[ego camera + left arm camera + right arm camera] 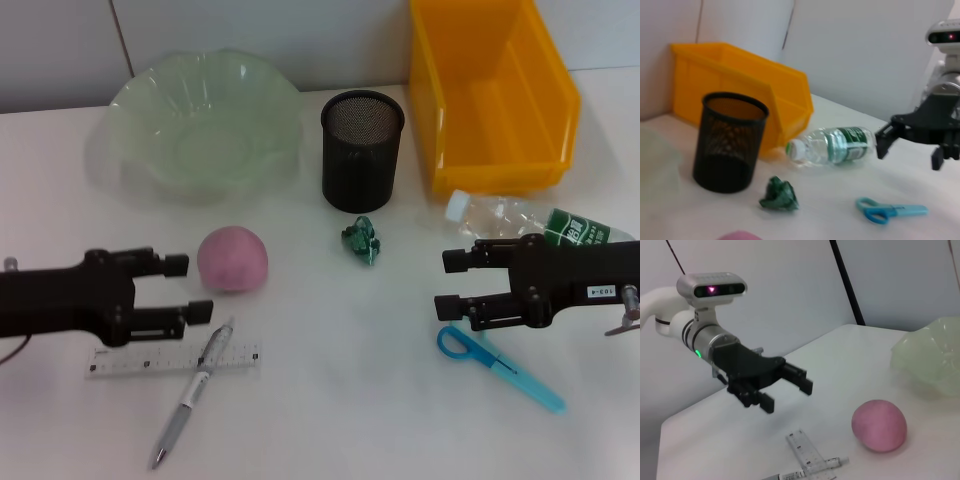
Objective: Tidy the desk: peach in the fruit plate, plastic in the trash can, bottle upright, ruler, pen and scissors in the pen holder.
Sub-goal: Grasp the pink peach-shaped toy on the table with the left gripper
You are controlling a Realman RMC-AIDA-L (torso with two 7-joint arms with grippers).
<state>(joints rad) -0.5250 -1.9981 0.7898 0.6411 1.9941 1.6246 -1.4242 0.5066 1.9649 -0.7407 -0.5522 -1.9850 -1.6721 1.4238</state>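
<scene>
The left gripper is seen open and empty above the desk near its left edge, just beside the peach. The right gripper is held open, empty, near the right edge, beside the lying bottle.

A pink peach is seen before the empty green fruit plate. Crumpled green plastic lies near the black mesh pen holder. The bottle lies sideways beside the yellow trash can. A clear ruler is crossed by the pen; blue scissors lie apart.
</scene>
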